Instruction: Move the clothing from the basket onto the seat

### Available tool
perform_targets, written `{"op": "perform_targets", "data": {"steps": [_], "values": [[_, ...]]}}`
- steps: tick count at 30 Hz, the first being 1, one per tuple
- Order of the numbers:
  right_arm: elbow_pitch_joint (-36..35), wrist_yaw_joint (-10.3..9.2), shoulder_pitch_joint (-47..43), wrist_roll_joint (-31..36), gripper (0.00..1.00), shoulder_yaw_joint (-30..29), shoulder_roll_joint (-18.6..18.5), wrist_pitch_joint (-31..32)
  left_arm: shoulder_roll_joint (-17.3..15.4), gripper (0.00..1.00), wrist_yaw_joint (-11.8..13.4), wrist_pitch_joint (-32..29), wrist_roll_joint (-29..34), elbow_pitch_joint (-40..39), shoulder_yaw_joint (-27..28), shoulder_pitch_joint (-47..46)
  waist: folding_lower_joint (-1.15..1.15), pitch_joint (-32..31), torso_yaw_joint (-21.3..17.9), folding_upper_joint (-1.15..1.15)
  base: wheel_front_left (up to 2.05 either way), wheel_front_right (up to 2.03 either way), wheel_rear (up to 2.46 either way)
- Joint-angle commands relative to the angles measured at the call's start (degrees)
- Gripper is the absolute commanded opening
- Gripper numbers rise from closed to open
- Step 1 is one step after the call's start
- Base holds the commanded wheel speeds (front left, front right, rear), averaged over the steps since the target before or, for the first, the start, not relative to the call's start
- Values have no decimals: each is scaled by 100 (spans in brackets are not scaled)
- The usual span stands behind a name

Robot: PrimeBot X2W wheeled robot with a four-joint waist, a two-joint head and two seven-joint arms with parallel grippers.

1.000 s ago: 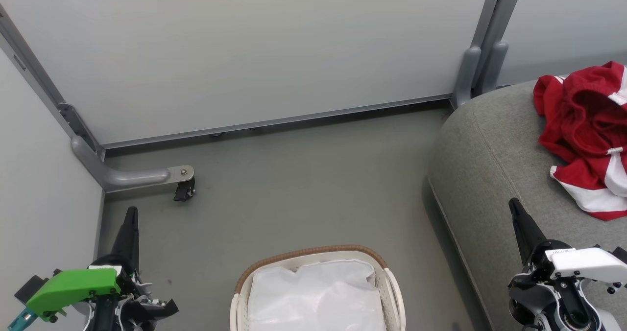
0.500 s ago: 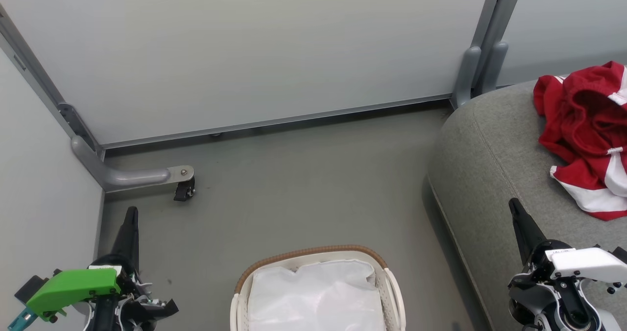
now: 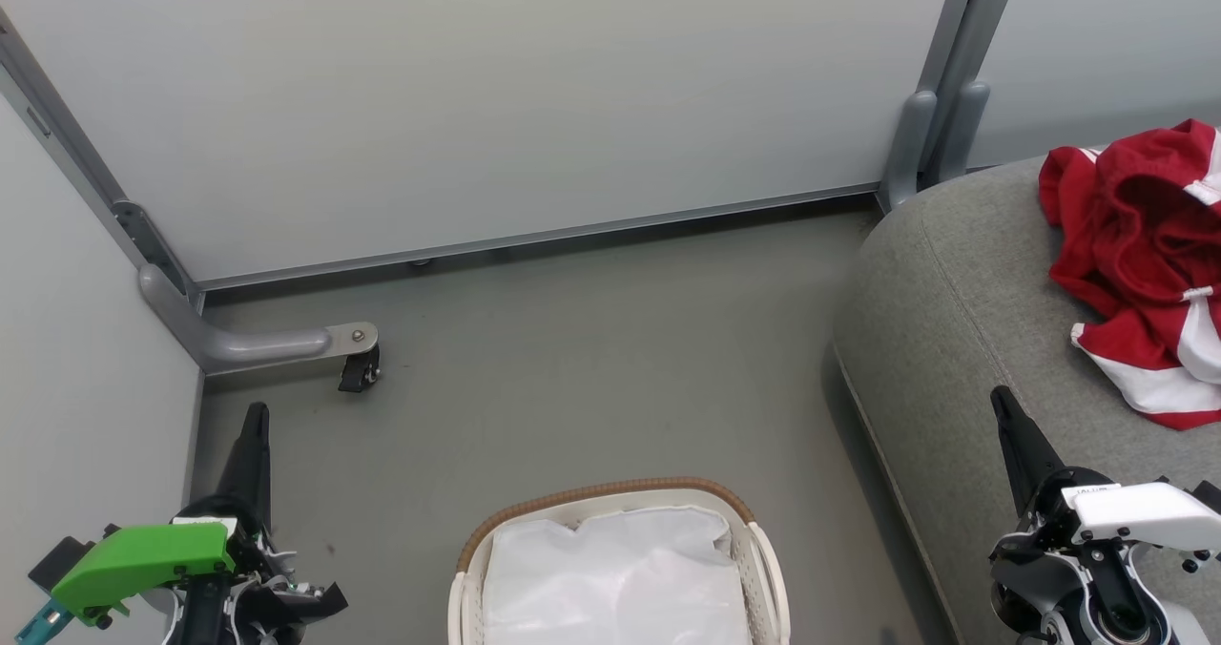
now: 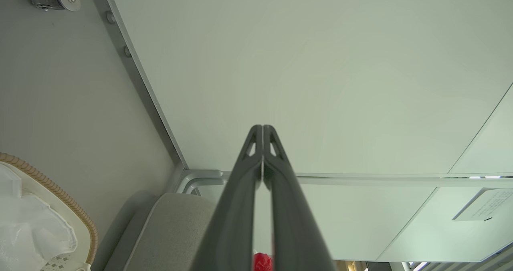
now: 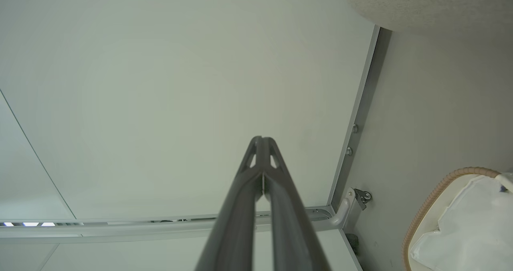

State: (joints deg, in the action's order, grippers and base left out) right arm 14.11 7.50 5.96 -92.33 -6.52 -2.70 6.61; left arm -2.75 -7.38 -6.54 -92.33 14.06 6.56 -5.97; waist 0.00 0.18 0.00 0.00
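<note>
Surroundings: pale partition panels [image 3: 477,101] close off the far and left sides of the floor [image 3: 591,359]. A grey bracket foot [image 3: 238,344] with a black caster [image 3: 360,370] juts from the far-left corner onto the floor. A grey post [image 3: 940,82] stands at the far side, just beside the seat's rounded corner.

The seat [image 3: 954,340] takes up the right side. The clothing [image 3: 1140,263] lies crumpled on top of it, set back from the rounded corner and cut off by the head view's right edge.

The basket [image 3: 610,489] sits on the floor at the near edge, between the two arms, with a white liner sheet [image 3: 610,578] inside. Open floor runs from its far rim to the far panel. A narrow strip of floor separates its right side from the seat.

Left gripper [image 3: 256,408]: low, near the left panel, fingers pressed together tip to tip, holding nothing. Right gripper [image 3: 999,393]: over the seat's near-left edge, apart from the clothing, also closed and holding nothing.
</note>
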Motion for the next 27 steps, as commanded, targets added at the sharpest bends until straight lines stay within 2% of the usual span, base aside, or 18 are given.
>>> {"op": "perform_targets", "data": {"steps": [1, 27], "values": [[-23, -1, 52, -18, 0, -9, -34, 7, -23, 0, -28, -18, -18, -9, 11, -58, 0, 0, 0, 0, 0, 0, 0], [-23, -1, 52, -18, 0, -9, -34, 7, -23, 0, -28, -18, -18, -9, 11, -58, 0, 0, 0, 0, 0, 0, 0]]}}
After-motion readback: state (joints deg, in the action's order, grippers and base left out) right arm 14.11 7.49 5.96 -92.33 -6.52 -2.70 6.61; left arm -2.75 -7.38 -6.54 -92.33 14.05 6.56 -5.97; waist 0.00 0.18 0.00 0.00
